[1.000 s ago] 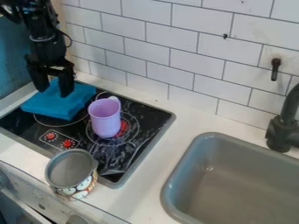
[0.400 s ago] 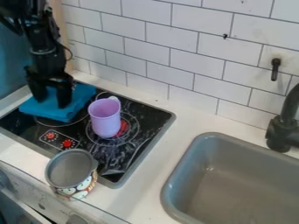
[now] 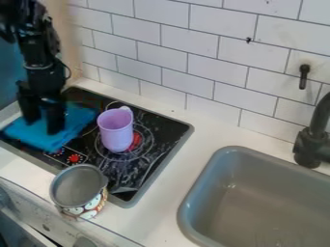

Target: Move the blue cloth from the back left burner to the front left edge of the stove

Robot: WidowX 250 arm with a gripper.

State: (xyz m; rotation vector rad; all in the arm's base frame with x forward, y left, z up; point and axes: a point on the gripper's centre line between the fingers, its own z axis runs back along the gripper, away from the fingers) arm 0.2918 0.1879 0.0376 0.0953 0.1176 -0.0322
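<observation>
Over the left part of the black stovetop, the gripper (image 3: 42,126) hangs down with its two fingers spread apart, open. Both fingertips press on or rest against a folded blue cloth (image 3: 76,121), which lies flat beneath them on the stove's back-left area and partly covers one of the red-marked knobs. To the right of the cloth a purple cup (image 3: 116,129) stands upright on the right-hand burner, apart from the gripper.
A metal pot with a patterned side (image 3: 87,205) stands at the stove's front edge. The grey sink (image 3: 188,212) lies to the right, with a black faucet (image 3: 312,147) behind it. A white tiled wall (image 3: 161,62) bounds the back.
The gripper has come down onto the cloth and moved toward the lower left. The blue cloth has slid the same way, over the left knob. Cup and pot stayed put.
</observation>
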